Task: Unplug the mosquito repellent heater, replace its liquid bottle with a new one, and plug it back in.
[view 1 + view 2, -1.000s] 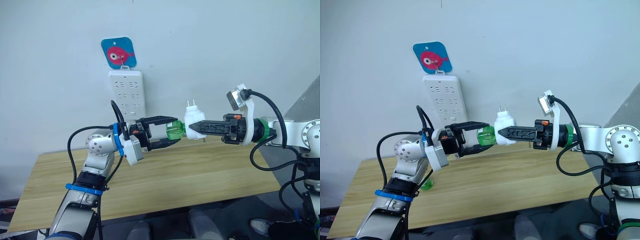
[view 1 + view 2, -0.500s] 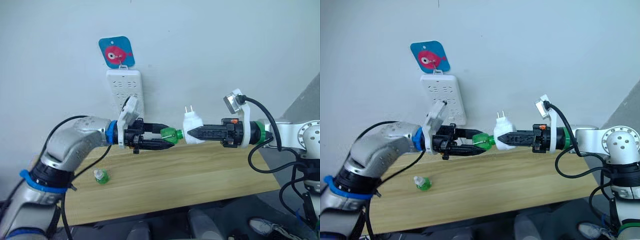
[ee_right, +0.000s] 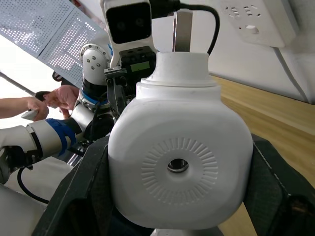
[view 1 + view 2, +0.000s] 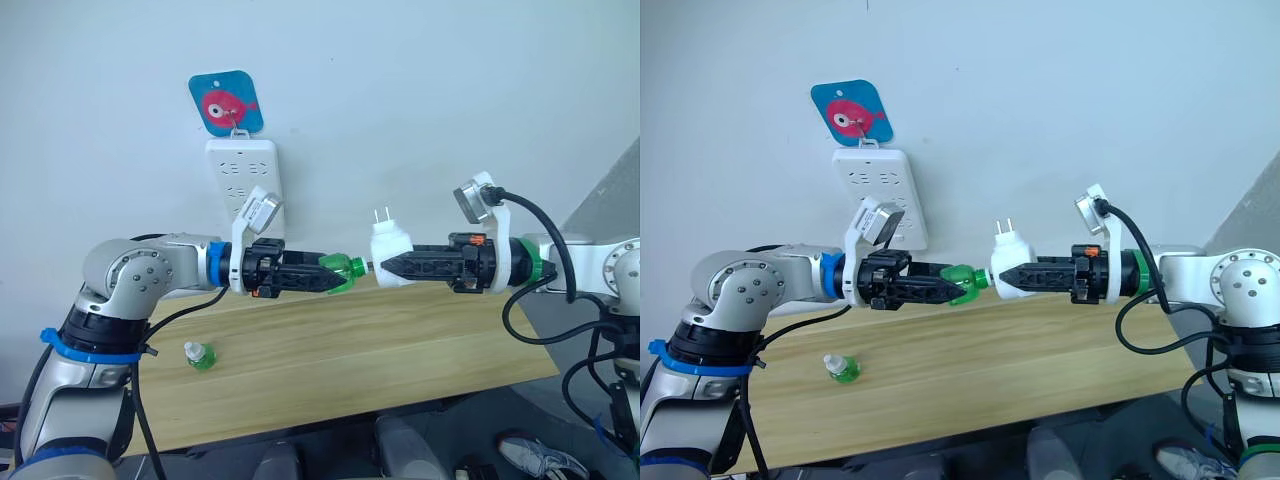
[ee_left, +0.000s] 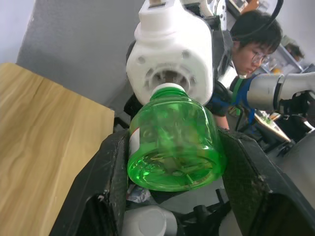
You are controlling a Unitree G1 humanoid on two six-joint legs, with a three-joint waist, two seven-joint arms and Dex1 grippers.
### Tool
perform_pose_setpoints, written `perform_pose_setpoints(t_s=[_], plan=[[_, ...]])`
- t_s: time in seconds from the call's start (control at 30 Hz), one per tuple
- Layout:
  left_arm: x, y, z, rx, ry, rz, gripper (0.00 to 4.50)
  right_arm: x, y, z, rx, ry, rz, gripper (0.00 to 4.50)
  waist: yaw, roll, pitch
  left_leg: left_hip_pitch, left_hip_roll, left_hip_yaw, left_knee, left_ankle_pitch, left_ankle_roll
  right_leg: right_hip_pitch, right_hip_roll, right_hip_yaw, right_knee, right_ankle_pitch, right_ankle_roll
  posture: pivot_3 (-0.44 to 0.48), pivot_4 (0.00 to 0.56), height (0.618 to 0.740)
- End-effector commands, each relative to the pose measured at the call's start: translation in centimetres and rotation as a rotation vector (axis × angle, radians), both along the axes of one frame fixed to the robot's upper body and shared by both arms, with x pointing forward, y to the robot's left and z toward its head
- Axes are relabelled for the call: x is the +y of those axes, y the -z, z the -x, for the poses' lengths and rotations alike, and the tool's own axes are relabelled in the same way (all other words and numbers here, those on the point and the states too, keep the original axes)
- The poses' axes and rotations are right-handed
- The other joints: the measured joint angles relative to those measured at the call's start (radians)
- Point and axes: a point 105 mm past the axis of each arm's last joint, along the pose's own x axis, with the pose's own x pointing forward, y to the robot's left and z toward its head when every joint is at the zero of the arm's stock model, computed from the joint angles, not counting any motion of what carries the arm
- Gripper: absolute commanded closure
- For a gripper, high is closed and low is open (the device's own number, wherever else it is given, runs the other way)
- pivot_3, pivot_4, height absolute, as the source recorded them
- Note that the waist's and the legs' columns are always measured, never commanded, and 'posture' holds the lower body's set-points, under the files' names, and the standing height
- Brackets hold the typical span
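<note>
above the worktop (image 4: 350, 350), the left gripper (image 4: 330, 273) fingers hold a green bottle (image 4: 345, 270) at 9 o'clock of the mosquito repellent heater (image 4: 389, 245), which the right gripper (image 4: 392, 266) fingers clamp.

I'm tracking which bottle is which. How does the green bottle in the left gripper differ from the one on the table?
The held bottle lies sideways in the air, clamped by the left gripper; the table bottle stands upright and untouched. The held bottle's bare neck points at the heater in the right gripper; the table bottle sits apart, beside the left arm, with a pale top. Both are small and green.
</note>
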Motion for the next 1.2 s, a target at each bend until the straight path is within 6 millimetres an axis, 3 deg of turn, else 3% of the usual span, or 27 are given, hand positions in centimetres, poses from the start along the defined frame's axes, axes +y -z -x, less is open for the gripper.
perform_pose_setpoints(t_s=[0.03,0.17,0.27,0.43,0.6,0.87,1.2], plan=[[1.6,-0.5,0.0,-0.047,-0.045,0.021,2.19,-2.0,-0.8,-0.4,-0.04,0.061,0.015,1.5,0.001,0.0,0.0,0.0,0.0,0.0,0.0,0.0,0.0,0.0,0.0,0.0,0.0,0.0,0.0,-0.172,0.112,0.72],[2.5,0.2,-0.6,-0.076,-0.142,0.046,2.19,-4.6,2.0,-1.4,-0.06,0.205,0.195,1.5,0.014,-0.002,0.001,0.0,0.0,0.001,0.0,0.0,0.0,0.0,0.0,0.0,-0.001,0.0,0.0,-0.172,0.119,0.72],[2.3,0.5,-0.4,-0.113,-0.178,0.06,2.19,-6.1,6.3,-1.6,-0.108,0.288,0.445,1.5,0.025,-0.003,0.003,0.0,0.0,0.001,0.0,0.0,0.0,0.0,0.0,0.0,-0.001,0.0,0.0,-0.172,0.128,0.72],[0.0,1.4,2.2,-0.213,-0.103,0.043,2.19,-8.9,13.3,-2.6,-0.139,0.445,0.747,1.5,0.028,-0.006,0.01,0.0,0.0,0.003,0.0,0.0,0.0,-0.001,-0.001,0.002,-0.001,0.0,0.0,-0.159,0.146,0.72],[-1.1,2.0,2.2,-0.292,-0.16,0.038,2.19,-10.8,17.9,-4.2,-0.13,0.572,0.92,1.5,0.029,-0.007,0.024,0.002,0.0,0.005,0.001,0.0,-0.001,0.0,-0.001,0.004,0.0,0.001,0.0,-0.133,0.166,0.72],[-2.0,2.9,2.5,-0.335,-0.197,0.038,2.19,-12.7,20.6,-5.0,-0.074,0.541,1.097,1.5,0.035,-0.009,0.046,0.001,0.0,0.004,0.001,0.0,-0.001,0.0,-0.002,0.004,0.0,0.004,-0.004,-0.102,0.203,0.72],[-2.1,3.5,2.7,-0.346,-0.223,0.037,2.19,-13.0,21.5,-4.7,0.062,0.55,1.072,1.5,0.062,-0.014,0.062,0.001,0.0,0.003,0.001,0.0,0.0,0.0,-0.001,0.002,0.0,0.004,-0.005,-0.072,0.215,0.72]])
